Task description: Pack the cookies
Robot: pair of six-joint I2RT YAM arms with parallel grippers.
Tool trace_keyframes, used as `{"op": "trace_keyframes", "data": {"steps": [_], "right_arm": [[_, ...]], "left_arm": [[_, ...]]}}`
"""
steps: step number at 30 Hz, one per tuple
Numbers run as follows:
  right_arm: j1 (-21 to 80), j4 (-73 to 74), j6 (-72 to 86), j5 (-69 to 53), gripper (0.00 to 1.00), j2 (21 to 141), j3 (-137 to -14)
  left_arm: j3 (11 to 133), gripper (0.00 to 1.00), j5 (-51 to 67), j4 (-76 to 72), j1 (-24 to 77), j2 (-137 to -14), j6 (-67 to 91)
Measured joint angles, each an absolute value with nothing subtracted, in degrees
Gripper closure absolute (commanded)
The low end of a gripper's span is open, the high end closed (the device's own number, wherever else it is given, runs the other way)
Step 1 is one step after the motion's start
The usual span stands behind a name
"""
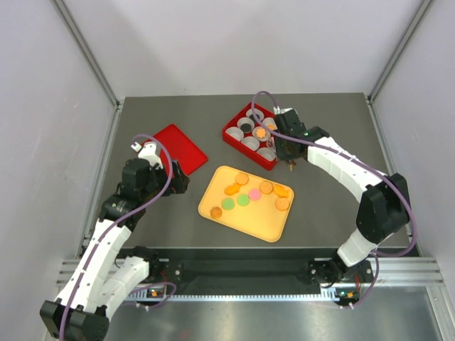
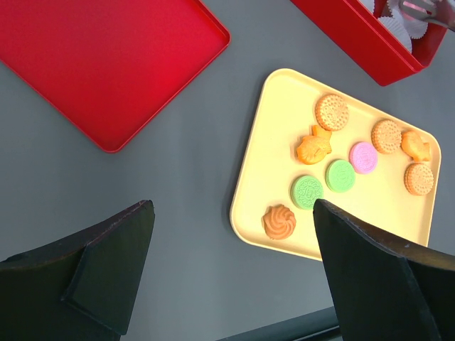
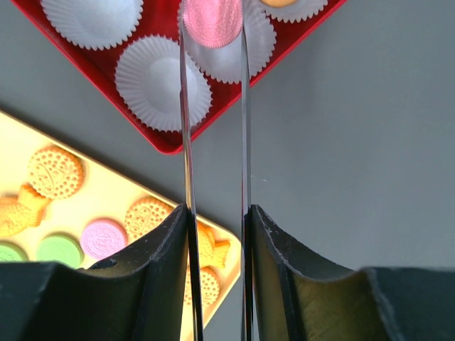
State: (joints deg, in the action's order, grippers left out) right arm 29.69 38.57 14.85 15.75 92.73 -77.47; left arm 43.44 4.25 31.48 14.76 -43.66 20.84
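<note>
All views look down (wrists nearer), sharing tray (image 1: pixel 252 224).

Open gap between red lid (image 1: pixel 178 145) and yellow tray (image 1: pixel 245 227); right hand (image 1: pixel 291 163) blocks red box (image 1: pixel 245 151) right side.

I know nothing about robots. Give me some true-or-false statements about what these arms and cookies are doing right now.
1. The right pincer holds a pink cookie over the red box. True.
2. The left pincer grips a green cookie. False: it is open and holds nothing.
3. Two green cookies lie on the yellow tray. True.
4. The red lid covers the red box. False: it lies apart from the box, on the tray's other side.
</note>
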Motion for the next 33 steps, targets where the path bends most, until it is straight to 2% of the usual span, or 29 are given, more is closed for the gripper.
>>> {"op": "trace_keyframes", "data": {"steps": [9, 23, 29, 33], "right_arm": [[29.5, 38.68, 14.5, 15.75, 0.56, 92.42, -76.38], [29.45, 39.09, 13.89, 15.66, 0.53, 91.57, -77.36], [30.98, 40.34, 13.93, 14.96, 0.53, 84.82, -77.25], [36.84, 40.07, 14.57, 15.25, 0.53, 76.86, -74.56]], "left_arm": [[43.44, 0.02, 4.25, 31.51, 14.76, -43.66, 20.82], [43.44, 0.02, 4.21, 31.51, 14.76, -43.66, 20.84], [43.44, 0.02, 4.21, 31.51, 14.76, -43.66, 20.84], [43.44, 0.02, 4.14, 31.51, 14.76, -43.66, 20.84]]}}
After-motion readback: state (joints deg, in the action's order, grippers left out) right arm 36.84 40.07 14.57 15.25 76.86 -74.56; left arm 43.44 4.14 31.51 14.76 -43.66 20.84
